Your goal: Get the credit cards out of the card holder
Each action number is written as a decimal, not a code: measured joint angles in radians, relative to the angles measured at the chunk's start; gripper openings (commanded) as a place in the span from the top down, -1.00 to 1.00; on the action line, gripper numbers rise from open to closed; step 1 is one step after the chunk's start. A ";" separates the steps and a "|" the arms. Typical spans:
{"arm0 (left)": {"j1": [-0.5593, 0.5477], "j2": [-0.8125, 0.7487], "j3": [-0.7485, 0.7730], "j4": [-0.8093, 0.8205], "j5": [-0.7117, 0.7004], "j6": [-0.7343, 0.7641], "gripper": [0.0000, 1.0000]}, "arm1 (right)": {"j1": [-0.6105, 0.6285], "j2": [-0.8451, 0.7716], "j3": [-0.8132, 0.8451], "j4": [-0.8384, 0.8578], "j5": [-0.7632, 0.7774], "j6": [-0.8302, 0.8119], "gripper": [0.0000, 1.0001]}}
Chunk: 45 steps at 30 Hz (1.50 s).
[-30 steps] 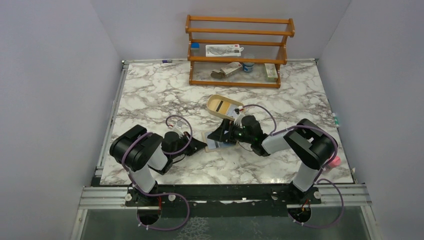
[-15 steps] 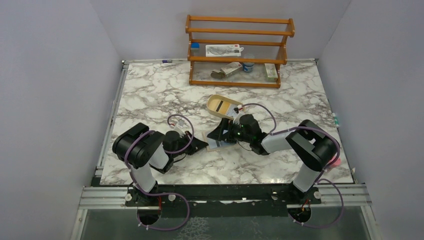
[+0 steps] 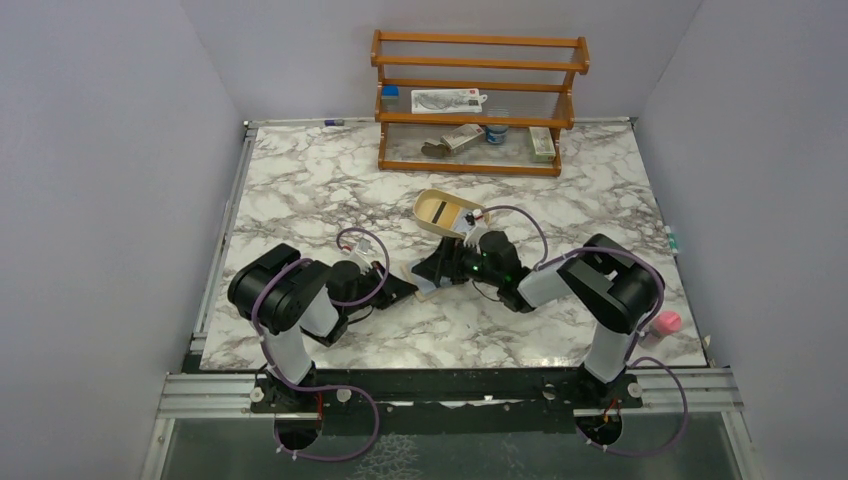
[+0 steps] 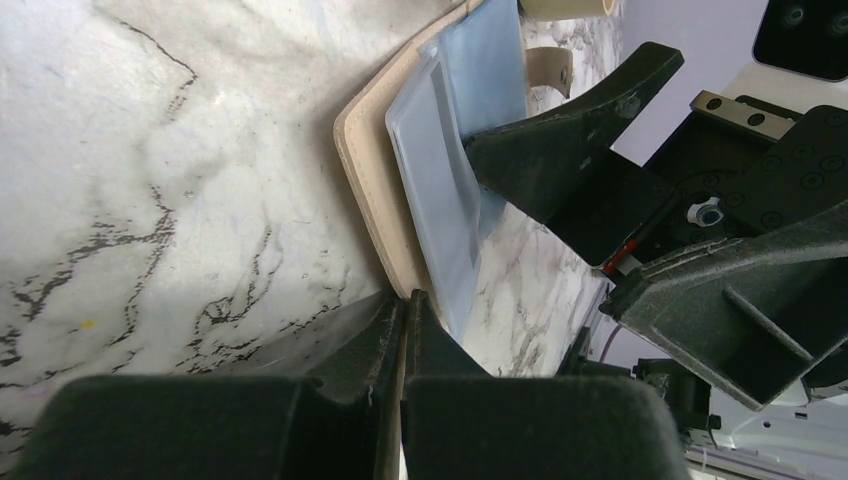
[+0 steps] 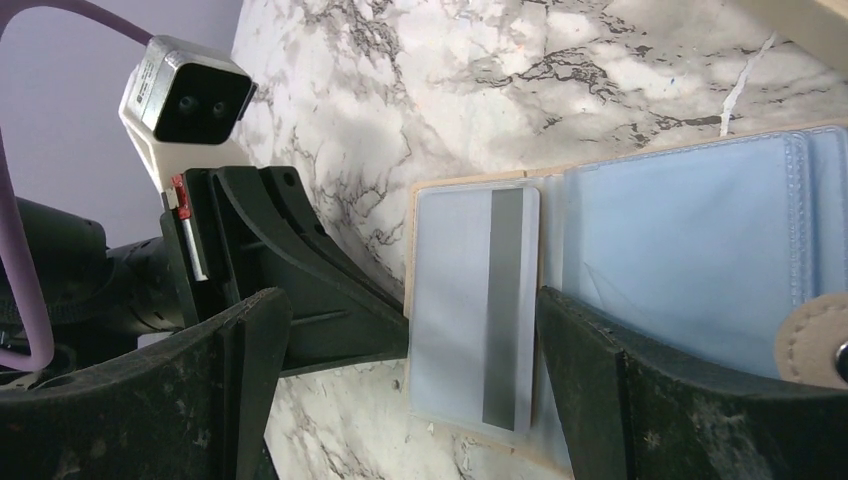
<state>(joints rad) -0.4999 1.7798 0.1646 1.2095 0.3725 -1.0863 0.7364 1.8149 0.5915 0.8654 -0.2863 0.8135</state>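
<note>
An oval tan tray (image 3: 441,211) sits on the marble bench (image 3: 300,180) just behind the two pincers. A wooden rack (image 3: 478,65) stands at the far edge, and the items on its shelves are too small to name. A pink object (image 3: 667,322) lies by the right arm's (image 3: 610,290) base.

The card holder (image 5: 700,230) lies open on the bench between the pincers, blue panel up. The left pincer (image 4: 404,310) is pressed closed on its tan edge. The right pincer (image 5: 408,300) is spread wide, straddling the whitish-grey card (image 5: 480,310), which lies in a clear sleeve with its dark band showing.

From above, both pincers cover nearly all of the holder. The wrist views cut off its far end.

Since a second ago the right arm's elbow has swung left, exposing more of the pink object. The right pincer has edged closer to the left.
</note>
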 measured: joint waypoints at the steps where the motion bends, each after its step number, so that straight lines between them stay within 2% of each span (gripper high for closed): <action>1: 0.000 0.000 0.000 0.000 0.000 0.001 1.00 | 0.000 0.004 -0.008 0.021 -0.003 0.000 -0.97; 9: 0.000 0.000 0.000 0.002 0.001 0.011 1.00 | -0.002 0.019 -0.061 0.152 -0.038 -0.003 -0.96; 21: 0.000 0.000 0.000 0.002 0.005 0.014 1.00 | -0.017 0.020 -0.068 0.174 -0.128 -0.016 -0.96; 35: 0.000 0.013 0.000 0.010 0.010 0.027 1.00 | -0.043 0.032 -0.055 0.208 -0.307 -0.010 -0.96; 45: 0.000 0.021 0.005 0.020 0.025 0.056 1.00 | -0.063 0.073 -0.026 0.192 -0.534 -0.010 -0.96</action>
<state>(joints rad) -0.4995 1.8011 0.1699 1.2293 0.3977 -1.0306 0.6735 1.8877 0.5655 1.0573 -0.8200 0.8032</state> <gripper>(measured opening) 0.007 0.984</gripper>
